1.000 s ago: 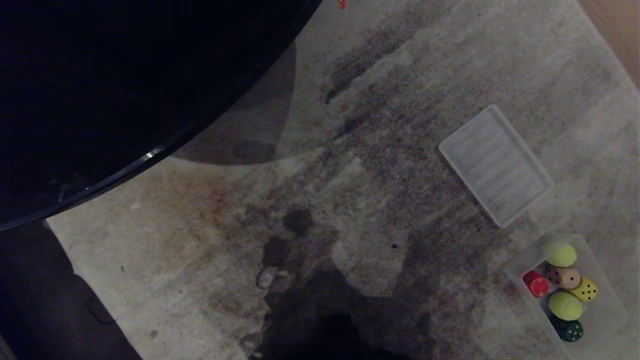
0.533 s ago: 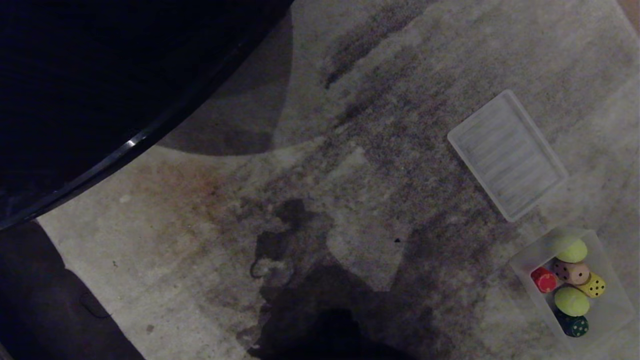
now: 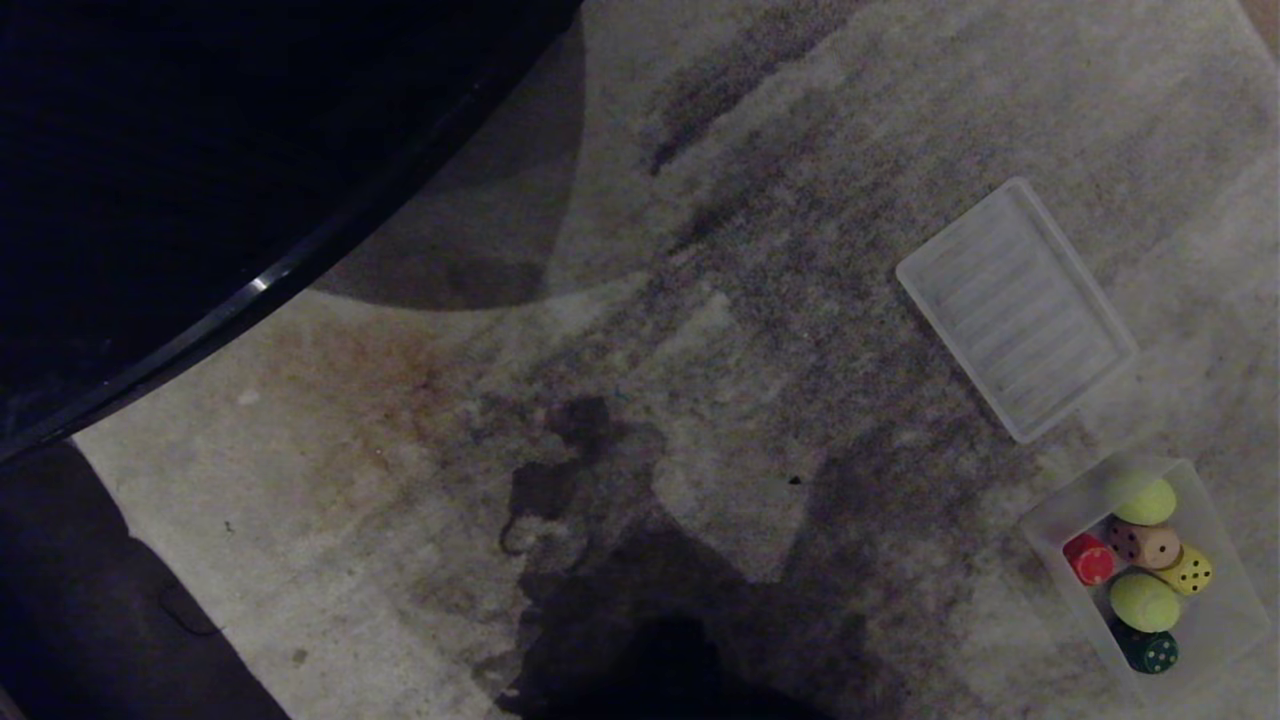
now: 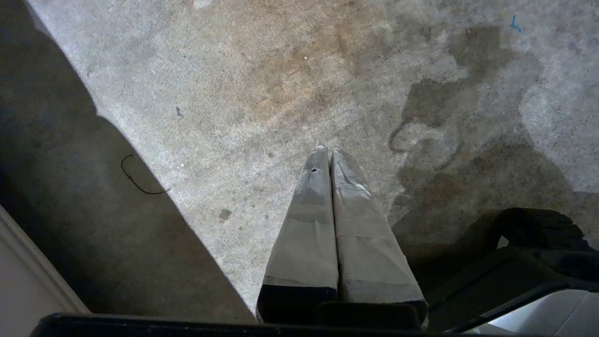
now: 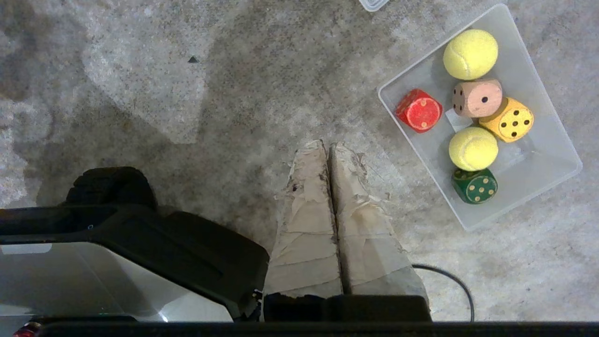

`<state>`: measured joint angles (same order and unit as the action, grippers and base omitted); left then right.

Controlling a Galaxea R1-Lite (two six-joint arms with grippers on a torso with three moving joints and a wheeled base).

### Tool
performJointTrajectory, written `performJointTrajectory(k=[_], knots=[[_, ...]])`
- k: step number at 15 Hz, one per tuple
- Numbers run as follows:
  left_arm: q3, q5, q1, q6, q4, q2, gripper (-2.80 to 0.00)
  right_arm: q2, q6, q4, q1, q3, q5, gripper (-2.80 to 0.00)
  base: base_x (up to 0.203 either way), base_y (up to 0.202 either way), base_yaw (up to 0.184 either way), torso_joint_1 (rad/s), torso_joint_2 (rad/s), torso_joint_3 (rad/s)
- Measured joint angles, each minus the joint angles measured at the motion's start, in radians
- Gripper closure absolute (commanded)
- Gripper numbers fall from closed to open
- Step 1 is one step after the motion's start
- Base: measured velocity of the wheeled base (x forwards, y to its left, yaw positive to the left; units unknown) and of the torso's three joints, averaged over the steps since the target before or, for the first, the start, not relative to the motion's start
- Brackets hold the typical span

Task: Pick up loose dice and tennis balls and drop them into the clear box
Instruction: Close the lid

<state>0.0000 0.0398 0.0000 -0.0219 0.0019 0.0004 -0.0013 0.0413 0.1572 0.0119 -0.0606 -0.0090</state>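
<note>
Head view showed the translucent rectangular plastic clear box (image 3: 1225, 625) on the stained grey carpet (image 3: 700, 300), holding all four dice and both fuzzy tennis balls (image 5: 473, 148). Left hand (image 4: 326, 150) and right hand (image 5: 326, 146) hung empty, fingers pressed together. Risk: bumping the box spills it. Head view hid both arms; a dark tabletop (image 3: 200, 150) was cut off.
</note>
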Motion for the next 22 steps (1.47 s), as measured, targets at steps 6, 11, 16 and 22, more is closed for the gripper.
performJointTrajectory(k=[6,11,16,22], knots=[[0.000,0.001,0.000,0.000,-0.001,0.000,0.00,0.000,0.000,0.000,0.000,0.000,0.000,0.00,0.126,0.000,0.001,0.004,0.00,0.001],[0.000,0.001,0.000,0.000,0.000,0.000,0.00,0.000,0.000,0.000,0.000,0.000,0.000,0.00,0.000,0.000,0.000,0.000,0.00,0.000],[0.000,0.001,0.000,-0.001,0.000,0.000,0.00,0.000,0.001,0.000,0.000,0.000,0.001,0.00,0.000,0.000,0.000,0.000,0.00,0.000],[0.000,0.001,0.000,-0.001,0.000,0.000,0.00,0.000,0.005,0.000,-0.001,0.000,-0.007,0.00,0.000,0.000,0.000,0.000,0.00,0.000]])
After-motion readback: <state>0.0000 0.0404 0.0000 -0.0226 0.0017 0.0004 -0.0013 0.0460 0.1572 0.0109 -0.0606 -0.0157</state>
